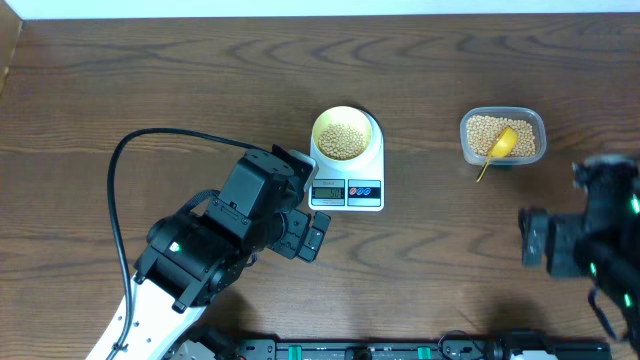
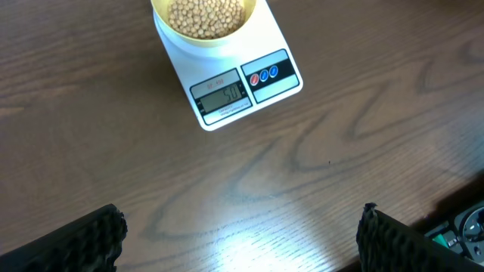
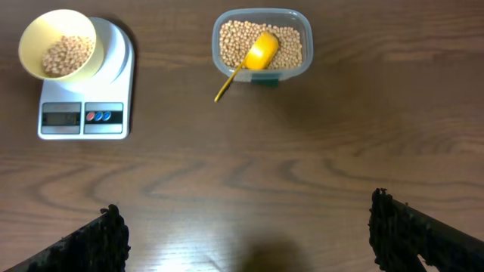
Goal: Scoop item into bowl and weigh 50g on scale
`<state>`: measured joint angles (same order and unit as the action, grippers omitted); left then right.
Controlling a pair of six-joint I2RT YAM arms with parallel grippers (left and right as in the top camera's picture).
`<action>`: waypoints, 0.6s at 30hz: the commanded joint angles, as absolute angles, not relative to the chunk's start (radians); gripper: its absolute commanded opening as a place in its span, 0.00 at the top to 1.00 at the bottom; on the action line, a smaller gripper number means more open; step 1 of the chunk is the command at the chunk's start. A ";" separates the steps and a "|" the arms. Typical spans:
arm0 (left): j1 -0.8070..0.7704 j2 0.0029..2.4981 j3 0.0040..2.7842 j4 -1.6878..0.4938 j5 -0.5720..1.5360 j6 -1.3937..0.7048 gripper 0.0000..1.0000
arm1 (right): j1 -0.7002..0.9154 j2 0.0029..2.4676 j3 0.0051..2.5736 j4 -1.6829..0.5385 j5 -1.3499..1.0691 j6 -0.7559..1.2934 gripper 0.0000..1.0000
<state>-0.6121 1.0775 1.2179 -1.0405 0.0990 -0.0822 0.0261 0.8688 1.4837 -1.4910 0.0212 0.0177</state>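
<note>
The pale yellow bowl point(image 1: 366, 122) stands on the white scale point(image 1: 347, 193) at mid table, with a layer of beige beans point(image 1: 343, 140) in it. The left wrist view has the bowl point(image 2: 160, 24) at its top edge and the scale's display point(image 2: 223, 97) below it, its digits reading about 50. My left gripper point(image 1: 315, 235) hovers just left of and in front of the scale, open and empty point(image 2: 240, 238). At the right edge, my right gripper point(image 1: 532, 240) is open and empty point(image 3: 246, 234), well in front of the bean tub.
A clear plastic tub point(image 1: 540, 125) of beans sits to the right of the scale, with a yellow measuring spoon point(image 1: 500, 145) lying in it, its handle over the front rim point(image 3: 227, 81). Bare wood lies between the scale and the tub.
</note>
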 commanded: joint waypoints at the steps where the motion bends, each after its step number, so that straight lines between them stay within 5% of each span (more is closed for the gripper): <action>1: -0.609 1.077 1.230 -1.043 0.097 -0.088 0.00 | 0.025 0.797 1.460 -1.496 0.015 0.036 0.01; 13: -0.609 1.077 1.230 -1.043 0.097 -0.088 0.00 | 0.025 0.347 1.050 -1.276 0.023 0.086 0.01; 18: -0.609 1.077 1.230 -1.043 0.097 -0.088 0.00 | 0.025 0.180 0.832 -1.006 0.015 0.196 0.01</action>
